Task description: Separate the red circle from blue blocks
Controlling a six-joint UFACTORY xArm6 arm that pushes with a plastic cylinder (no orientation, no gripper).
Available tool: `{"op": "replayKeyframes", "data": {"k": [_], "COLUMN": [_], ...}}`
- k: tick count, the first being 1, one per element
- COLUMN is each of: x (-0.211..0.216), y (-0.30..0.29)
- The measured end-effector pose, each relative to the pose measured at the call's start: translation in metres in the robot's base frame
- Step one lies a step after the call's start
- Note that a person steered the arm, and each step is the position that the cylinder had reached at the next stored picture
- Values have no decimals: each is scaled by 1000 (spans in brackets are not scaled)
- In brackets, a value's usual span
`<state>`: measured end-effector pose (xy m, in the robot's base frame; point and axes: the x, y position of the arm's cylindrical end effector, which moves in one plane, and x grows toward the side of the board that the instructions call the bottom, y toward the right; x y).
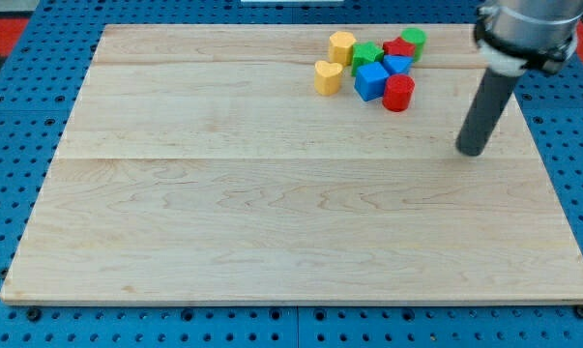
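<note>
The red circle (398, 93) sits at the view's top right of the wooden board, touching the right side of a blue cube (371, 81). A second, smaller blue block (397, 64) lies just above it. My tip (472, 151) rests on the board to the right of and below the red circle, apart from every block. The dark rod rises from the tip toward the view's top right corner.
In the same cluster are a yellow heart (327, 76), a yellow hexagon-like block (341, 45), a green star-like block (366, 54), a red star-like block (399, 47) and a green circle (414, 41). The board's (272, 213) top edge runs just above them.
</note>
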<state>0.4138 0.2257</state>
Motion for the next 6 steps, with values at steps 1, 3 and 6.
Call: {"op": "replayKeyframes", "data": {"k": [1,3,6], "x": [-41,-96,-55], "y": [-6,-43,-105]}}
